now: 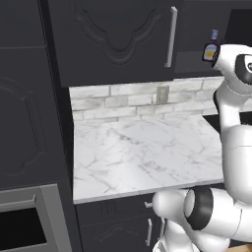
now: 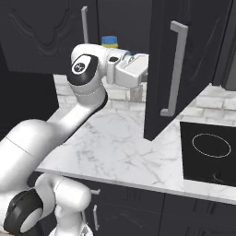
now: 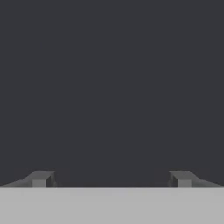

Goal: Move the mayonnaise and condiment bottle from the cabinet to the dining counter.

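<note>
The arm reaches up into the open cabinet (image 2: 184, 69), whose door stands swung out at about three o'clock from the wrist in the right base view. In the hand view the gripper (image 3: 112, 179) faces a flat dark surface with its two tips set wide apart and nothing between them.

The mayonnaise (image 2: 109, 42) sits on the shelf just behind the wrist, at twelve o'clock from it, only its blue lid and a strip of yellow showing. The condiment bottle (image 1: 211, 47) stands upright on the shelf, at about ten o'clock from the arm's upper joint in the left base view.

Both look small, rigid and light. I'd judge the jar's smooth round body likely slippery, so a grasp across its middle, below the lid, seems safest. The bottle is narrow and tippable; its labelled body offers better hold than the neck.
</note>
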Available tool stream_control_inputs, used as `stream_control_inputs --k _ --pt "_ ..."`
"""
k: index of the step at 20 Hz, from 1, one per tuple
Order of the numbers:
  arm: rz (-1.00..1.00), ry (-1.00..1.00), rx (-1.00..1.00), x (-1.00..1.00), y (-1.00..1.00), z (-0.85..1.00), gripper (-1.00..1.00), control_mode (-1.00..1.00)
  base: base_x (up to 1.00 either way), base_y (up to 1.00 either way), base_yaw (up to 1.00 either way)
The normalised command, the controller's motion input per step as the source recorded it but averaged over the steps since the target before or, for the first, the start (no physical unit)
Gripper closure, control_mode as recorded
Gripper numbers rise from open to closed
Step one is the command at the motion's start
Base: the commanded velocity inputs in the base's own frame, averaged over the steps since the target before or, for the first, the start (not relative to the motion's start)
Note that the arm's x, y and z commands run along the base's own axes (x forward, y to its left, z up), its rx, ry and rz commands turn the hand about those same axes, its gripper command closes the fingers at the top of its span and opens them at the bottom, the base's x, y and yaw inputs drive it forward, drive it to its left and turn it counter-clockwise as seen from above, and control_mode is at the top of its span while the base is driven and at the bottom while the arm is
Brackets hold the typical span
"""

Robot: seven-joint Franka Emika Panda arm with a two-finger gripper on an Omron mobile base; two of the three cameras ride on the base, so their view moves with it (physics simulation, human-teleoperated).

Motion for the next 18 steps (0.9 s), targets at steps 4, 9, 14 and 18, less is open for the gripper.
stream_control_inputs --k 4,9,14,18 --pt "-0.31 0.00 0.02 -0.46 -1.00 0.00 -1.00 -1.00 0.00 0.00 0.00" --pt "-0.21 0.00 0.02 -0.46 -0.74 0.00 -1.00 -1.00 0.00 0.00 0.00" --pt "0.19 -0.04 0.00 -0.69 0.52 -0.02 -1.00 -1.00 0.00 0.00 0.00" --pt "0.52 0.00 0.00 -0.57 1.00 -0.09 -1.00 -1.00 0.00 0.00 0.00"
